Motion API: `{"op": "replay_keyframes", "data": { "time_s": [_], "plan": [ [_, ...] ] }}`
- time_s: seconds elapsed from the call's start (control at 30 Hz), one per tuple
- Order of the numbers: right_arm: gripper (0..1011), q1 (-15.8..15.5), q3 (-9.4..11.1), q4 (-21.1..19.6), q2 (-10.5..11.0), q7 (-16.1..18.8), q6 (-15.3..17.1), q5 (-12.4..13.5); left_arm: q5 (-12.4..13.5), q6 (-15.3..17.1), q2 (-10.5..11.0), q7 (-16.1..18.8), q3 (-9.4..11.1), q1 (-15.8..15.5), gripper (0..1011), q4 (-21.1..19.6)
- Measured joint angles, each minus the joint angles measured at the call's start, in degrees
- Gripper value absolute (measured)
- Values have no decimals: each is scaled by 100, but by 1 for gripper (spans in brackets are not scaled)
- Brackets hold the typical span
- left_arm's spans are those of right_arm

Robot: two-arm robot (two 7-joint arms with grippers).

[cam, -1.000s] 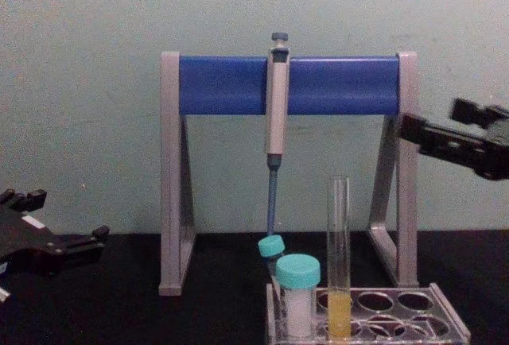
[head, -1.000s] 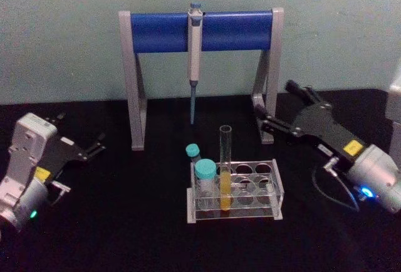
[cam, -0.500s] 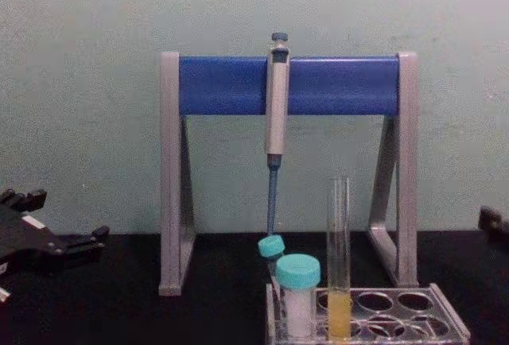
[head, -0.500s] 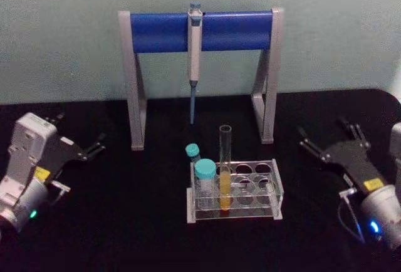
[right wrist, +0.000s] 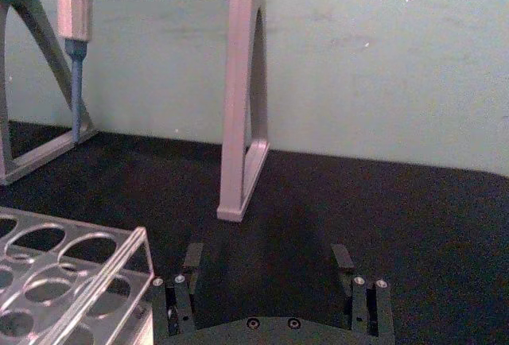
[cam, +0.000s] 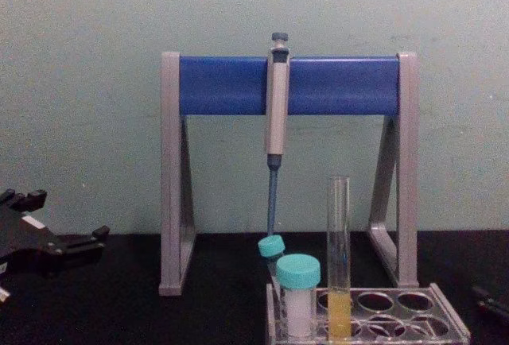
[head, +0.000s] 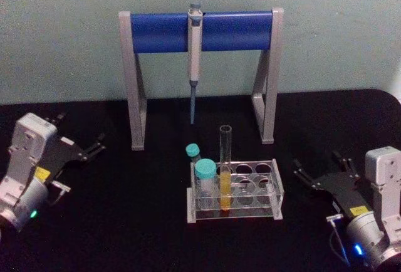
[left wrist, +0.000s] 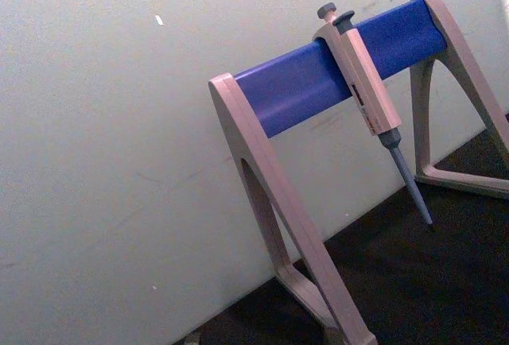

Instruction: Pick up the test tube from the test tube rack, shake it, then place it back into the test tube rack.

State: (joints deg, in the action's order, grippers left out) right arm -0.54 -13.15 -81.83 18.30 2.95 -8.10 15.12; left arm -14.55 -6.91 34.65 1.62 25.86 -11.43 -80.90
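The test tube [head: 225,165] stands upright in the clear test tube rack [head: 276,192] at the table's middle, yellow liquid in its lower part; in the chest view the test tube [cam: 339,257] rises well above the rack [cam: 448,323]. My right gripper [head: 318,165] sits low on the table to the right of the rack, open and empty, apart from it. The right wrist view has its open fingers [right wrist: 342,257] with the rack's corner [right wrist: 87,269] beside them. My left gripper [head: 81,131] rests open at the far left, also seen low in the chest view [cam: 67,216].
A grey-and-blue pipette stand [head: 200,31] stands behind the rack with a pipette [head: 194,59] hanging from its bar. Two teal-capped vials [head: 205,178] sit in the rack's left end. The black tabletop runs to a pale wall behind.
My right arm has drawn back from beside the stand's right leg, down toward me, and now lies low to the right of the rack. The left arm and the tube have not moved.
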Motion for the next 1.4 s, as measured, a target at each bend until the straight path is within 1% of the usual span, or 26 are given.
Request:
{"op": "replay_keyframes", "data": {
  "time_s": [0.23, 0.53, 1.4],
  "plan": [
    [1000, 63, -35, 220, -98, 189, 75, -56, 0, 0, 0, 0, 0, 0, 1001, 0],
    [1000, 104, -24, 368, -194, 334, 145, -138, 0, 0, 0, 0, 0, 0, 1001, 0],
    [1000, 102, -28, 351, -181, 327, 138, -131, 0, 0, 0, 0, 0, 0, 1001, 0]
  ]
}}
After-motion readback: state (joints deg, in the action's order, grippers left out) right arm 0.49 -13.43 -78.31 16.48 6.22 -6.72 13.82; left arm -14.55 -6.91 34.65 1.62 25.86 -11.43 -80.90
